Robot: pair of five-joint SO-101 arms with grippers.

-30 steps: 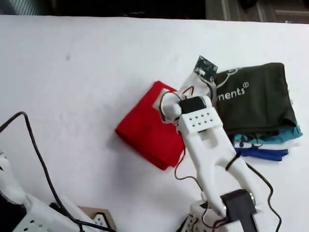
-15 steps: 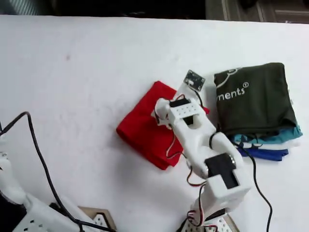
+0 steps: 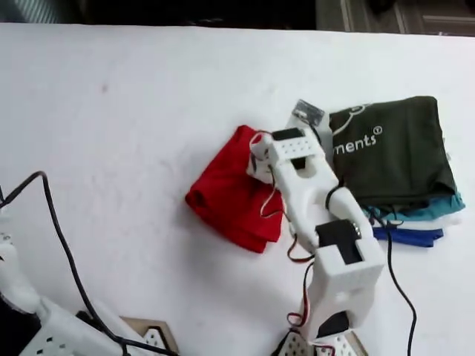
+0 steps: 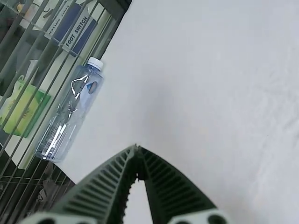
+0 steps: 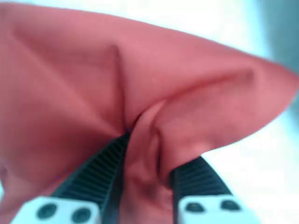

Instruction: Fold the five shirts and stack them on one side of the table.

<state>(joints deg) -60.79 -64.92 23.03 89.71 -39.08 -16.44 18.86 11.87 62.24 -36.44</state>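
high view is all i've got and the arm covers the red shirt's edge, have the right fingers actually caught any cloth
Observer: Yes. In the right wrist view the right gripper is shut on a raised fold of the red folded fabric shirt, and cloth bunches between its fingers.
Operator: and the left arm, holding anything
Observer: No. The left gripper is shut and empty, above the bare white table.
Operator: anything near it
Observer: A clear plastic water bottle sits at the table's edge, against a wire grille.
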